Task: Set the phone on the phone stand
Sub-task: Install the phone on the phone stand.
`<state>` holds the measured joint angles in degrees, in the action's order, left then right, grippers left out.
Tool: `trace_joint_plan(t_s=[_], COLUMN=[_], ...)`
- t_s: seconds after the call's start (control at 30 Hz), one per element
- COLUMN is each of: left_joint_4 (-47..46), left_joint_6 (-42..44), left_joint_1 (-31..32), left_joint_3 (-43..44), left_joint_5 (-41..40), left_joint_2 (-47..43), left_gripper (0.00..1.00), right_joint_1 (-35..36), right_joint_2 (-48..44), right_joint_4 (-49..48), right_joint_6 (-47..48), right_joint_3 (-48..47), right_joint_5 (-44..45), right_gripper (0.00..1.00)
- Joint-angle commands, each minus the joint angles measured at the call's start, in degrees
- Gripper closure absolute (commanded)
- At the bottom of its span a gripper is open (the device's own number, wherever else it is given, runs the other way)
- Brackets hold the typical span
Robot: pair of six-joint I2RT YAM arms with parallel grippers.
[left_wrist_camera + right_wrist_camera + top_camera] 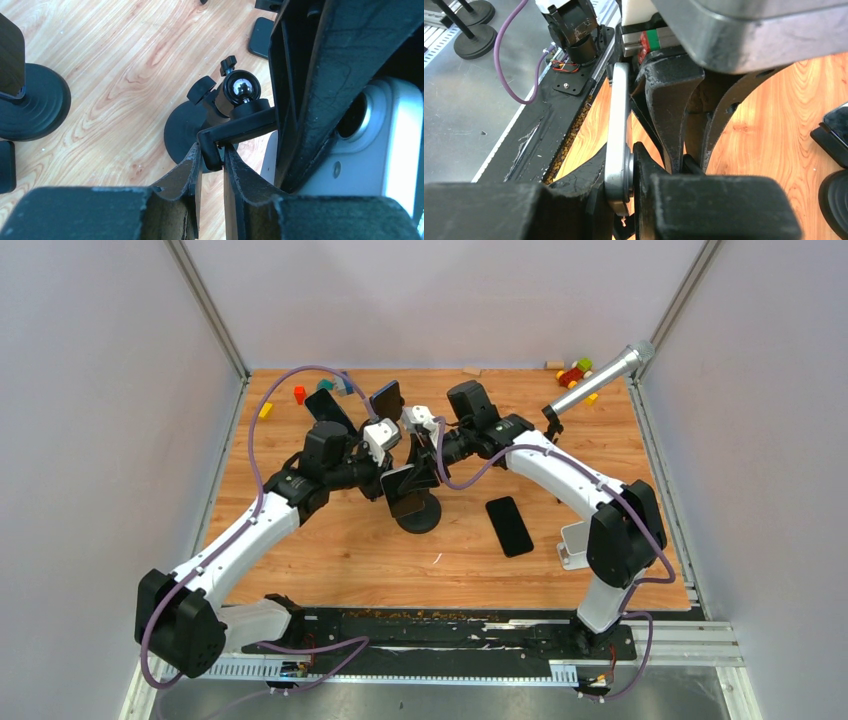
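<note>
Steadying the phone stand (418,518) near the tabletop's (330,552) middle, the left gripper (212,160) clenches its bracket (245,122) while the right gripper (620,172) grasps the silver phone (619,110) edgewise beside it, apparently ready for seating.

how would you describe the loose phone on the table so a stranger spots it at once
On the wooden table, find the phone stand with the round black base in the middle, where the two arms meet. Just right of that base is a black phone. It alone lies flat on the bare wood; the other phones are propped up or held.
</note>
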<state>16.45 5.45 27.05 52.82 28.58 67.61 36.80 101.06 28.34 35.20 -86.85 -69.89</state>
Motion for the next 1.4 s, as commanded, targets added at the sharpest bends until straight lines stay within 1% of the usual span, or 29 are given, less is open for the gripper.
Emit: trace_joint_plan(t_s=[0.0,0.23,0.5,1.13,1.37], left_joint_4=[3.3,2.0,1.4,-0.2,-0.1], left_joint_6=[0.5,-0.2,-1.0,-2.7,-2.4], left_joint_1=[0.0,-0.3,-1.2,-3.0,-3.0], left_joint_3=[-1.2,-2.6,-3.0,-3.7,-3.5], left_joint_5=[-1.3,-2.5,-2.4,-2.8,-3.6], left_joint_2=[0.1,-1.4,-2.2,-3.2,-3.4], left_gripper=[1.0,1.0,1.0,1.0,1.0], right_joint_1=[-2.2,-2.3,-3.0,-5.9,-5.9], right_joint_2=[-5.2,-7.3,-8.5,-10.5,-9.2], right_joint_4=[-5.4,-9.8,-11.0,-10.9,-9.5], right_joint_6=[-6.1,-11.2,-14.8,-19.4,-22.7], right_joint_3=[2.2,6.1,8.1,11.1,9.8], right_joint_5=[3.3,7.3,11.7,18.9,23.0], right_gripper=[1.0,1.0,1.0,1.0,1.0])
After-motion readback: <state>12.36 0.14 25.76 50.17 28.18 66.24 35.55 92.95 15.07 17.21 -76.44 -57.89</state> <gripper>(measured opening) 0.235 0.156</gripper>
